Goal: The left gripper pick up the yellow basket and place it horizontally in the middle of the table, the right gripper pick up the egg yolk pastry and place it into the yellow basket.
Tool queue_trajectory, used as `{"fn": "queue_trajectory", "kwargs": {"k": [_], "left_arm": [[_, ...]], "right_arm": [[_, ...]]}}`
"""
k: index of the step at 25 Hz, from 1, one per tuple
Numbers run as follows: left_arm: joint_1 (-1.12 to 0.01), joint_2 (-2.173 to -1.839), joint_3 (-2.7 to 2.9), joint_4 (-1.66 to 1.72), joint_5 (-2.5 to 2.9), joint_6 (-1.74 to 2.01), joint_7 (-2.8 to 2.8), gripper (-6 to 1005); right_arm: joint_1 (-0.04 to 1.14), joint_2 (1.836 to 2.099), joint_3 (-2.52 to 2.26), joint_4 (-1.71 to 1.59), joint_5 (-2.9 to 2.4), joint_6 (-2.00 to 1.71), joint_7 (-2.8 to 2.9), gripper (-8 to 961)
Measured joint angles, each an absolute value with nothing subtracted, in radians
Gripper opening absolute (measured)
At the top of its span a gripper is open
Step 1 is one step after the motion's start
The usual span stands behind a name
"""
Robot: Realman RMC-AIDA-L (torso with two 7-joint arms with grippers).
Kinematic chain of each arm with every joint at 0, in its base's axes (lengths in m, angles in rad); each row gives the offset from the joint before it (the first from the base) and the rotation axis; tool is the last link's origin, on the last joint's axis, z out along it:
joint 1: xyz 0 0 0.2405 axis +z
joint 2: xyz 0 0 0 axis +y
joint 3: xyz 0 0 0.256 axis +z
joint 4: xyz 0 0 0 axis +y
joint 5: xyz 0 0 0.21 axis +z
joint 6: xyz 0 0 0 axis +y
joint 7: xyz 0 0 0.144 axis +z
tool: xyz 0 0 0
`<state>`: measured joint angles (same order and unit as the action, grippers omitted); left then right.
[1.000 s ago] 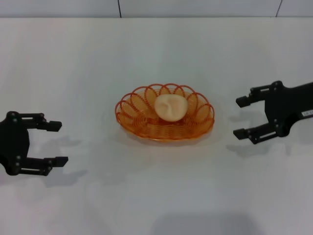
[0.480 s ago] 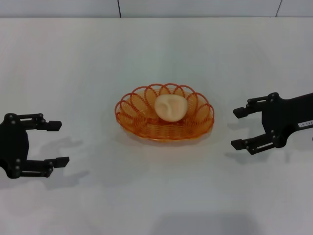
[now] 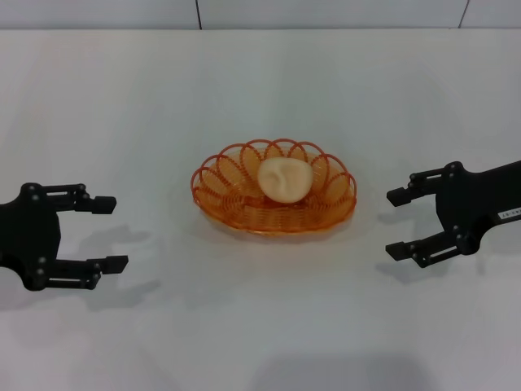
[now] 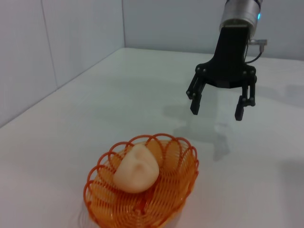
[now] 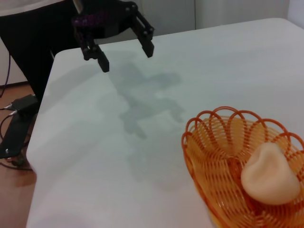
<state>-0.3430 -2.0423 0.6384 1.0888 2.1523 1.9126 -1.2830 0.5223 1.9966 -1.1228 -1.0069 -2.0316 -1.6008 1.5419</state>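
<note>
with the egg yolk pastry (image 3: 285, 179) already in the yellow basket (image 3: 274, 213), keep the left gripper (image 3: 109, 234) and right gripper (image 3: 394, 223), both wide and empty, well clear of the basket.

counter (image 3: 260, 90): white, plain, matte surface filling most of the head view; soft grey shadows lie on it
wall (image 3: 326, 12): pale panels rising right behind the counter's far edge, split by dark vertical seams
side wall (image 4: 57, 42): pale panelled surface meeting the counter along one side, seen in the left wrist view
floor (image 5: 12, 190): brownish strip below the counter's edge in the right wrist view
black box (image 5: 23, 103): lies on the floor beside the counter's corner, cables trailing from it
</note>
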Motion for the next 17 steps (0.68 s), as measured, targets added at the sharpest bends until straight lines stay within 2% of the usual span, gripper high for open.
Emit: {"fn": "queue_trajectory", "kwargs": {"k": [17], "left_arm": [[-0.350,-2.041,0.637,1.085,2.152,1.913,-1.264,772]], "right_arm": [[0.524,2.000,-1.118,-1.007,-2.004,-1.604,1.528,800]]}}
